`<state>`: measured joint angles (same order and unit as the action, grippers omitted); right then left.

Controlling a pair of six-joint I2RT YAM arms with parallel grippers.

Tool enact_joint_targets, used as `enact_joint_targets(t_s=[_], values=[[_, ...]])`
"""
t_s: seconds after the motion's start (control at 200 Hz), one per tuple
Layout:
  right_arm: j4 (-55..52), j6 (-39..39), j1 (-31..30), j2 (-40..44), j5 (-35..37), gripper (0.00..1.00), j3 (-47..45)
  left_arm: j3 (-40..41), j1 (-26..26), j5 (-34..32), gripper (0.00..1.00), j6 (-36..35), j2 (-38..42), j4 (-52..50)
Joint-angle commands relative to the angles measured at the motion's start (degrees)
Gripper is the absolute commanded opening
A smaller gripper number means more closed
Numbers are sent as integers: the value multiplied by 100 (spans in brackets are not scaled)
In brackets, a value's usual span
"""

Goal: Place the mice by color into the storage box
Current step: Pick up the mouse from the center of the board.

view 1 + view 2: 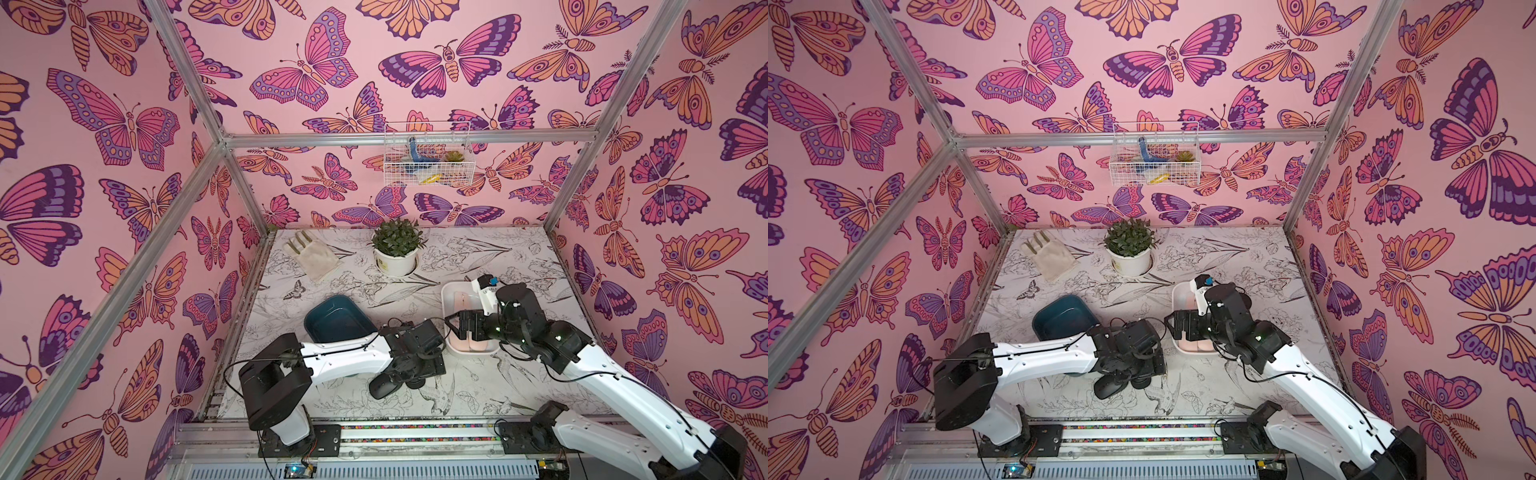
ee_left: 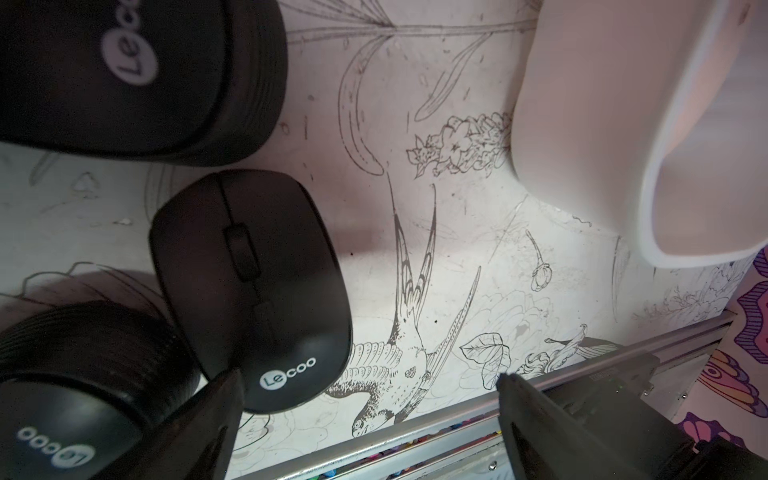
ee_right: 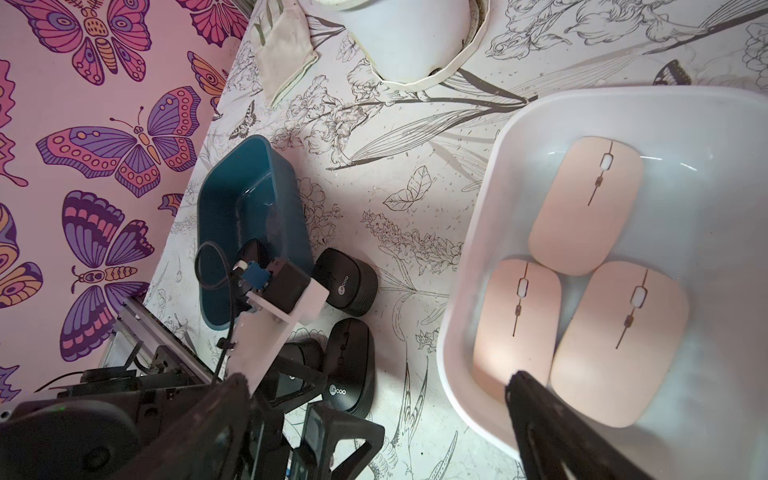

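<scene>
Your right wrist view shows three pink mice (image 3: 586,203) inside the white box (image 3: 471,266); both top views mostly hide them. Left tool (image 2: 368,376) and right tool (image 3: 376,376) gape, released.

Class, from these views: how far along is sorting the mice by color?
Done: three pink mice lie in the white box. In hand: nothing; the left gripper, open, hovers by the black mice, and the right gripper, open, is by the white box. Left: three black mice on the table, outside the teal box.
</scene>
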<state>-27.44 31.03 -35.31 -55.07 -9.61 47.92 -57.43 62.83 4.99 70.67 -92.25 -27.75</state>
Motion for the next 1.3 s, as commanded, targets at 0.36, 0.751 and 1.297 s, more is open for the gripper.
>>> enact_joint_targets(t_s=[0.36, 0.751, 1.297], values=[[11, -155, 42, 7, 82, 99, -24, 364, 282, -56, 99, 539, 193, -384], [168, -175, 51, -48, -11, 99, -116, 122, 473, -260, 99, 753, 259, -1110], [352, -230, 73, -164, -151, 99, -257, -427, 328, -389, 85, 277, -627, -1320]])
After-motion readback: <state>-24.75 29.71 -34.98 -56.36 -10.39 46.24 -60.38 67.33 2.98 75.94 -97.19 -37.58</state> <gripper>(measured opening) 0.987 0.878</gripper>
